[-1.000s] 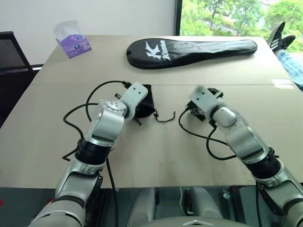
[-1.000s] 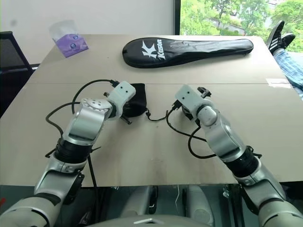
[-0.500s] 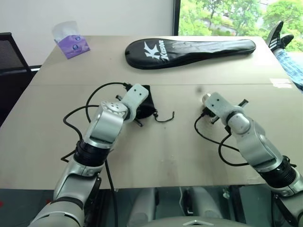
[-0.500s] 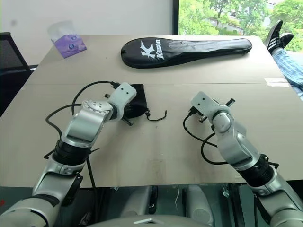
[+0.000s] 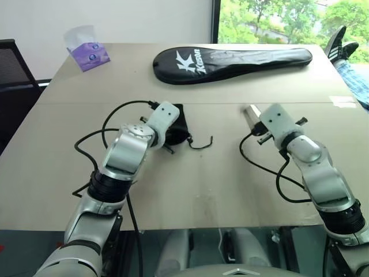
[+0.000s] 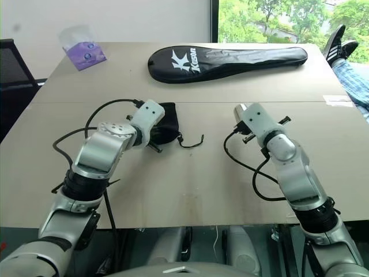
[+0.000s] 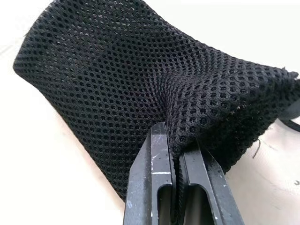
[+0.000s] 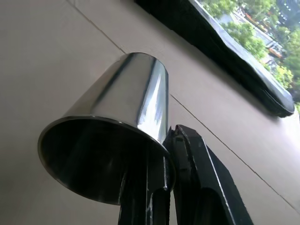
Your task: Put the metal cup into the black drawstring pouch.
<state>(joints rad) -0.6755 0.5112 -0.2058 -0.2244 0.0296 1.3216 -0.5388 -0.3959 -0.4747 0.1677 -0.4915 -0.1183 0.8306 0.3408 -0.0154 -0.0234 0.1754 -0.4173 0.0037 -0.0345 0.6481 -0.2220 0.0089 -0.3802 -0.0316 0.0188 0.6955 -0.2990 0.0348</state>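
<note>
Left wrist view has the left jaws (image 7: pixel 177 154) pressed together on a fold of the pouch (image 7: pixel 140 89), a black mesh bag lying on the tabletop (image 5: pixel 190 190). Right wrist view has the right jaws (image 8: pixel 168 140) pinching the rim of the cup (image 8: pixel 119 122), one finger inside it and one outside, the cup tipped on its side with its mouth toward the camera. From the head, the cup (image 5: pixel 250 113) is held above the tabletop, well to the right of the pouch (image 5: pixel 176 130), whose cord (image 5: pixel 202 143) trails between them. Farther back lie a racket cover (image 5: pixel 230 57) and a tissue pack (image 5: pixel 87 52).
</note>
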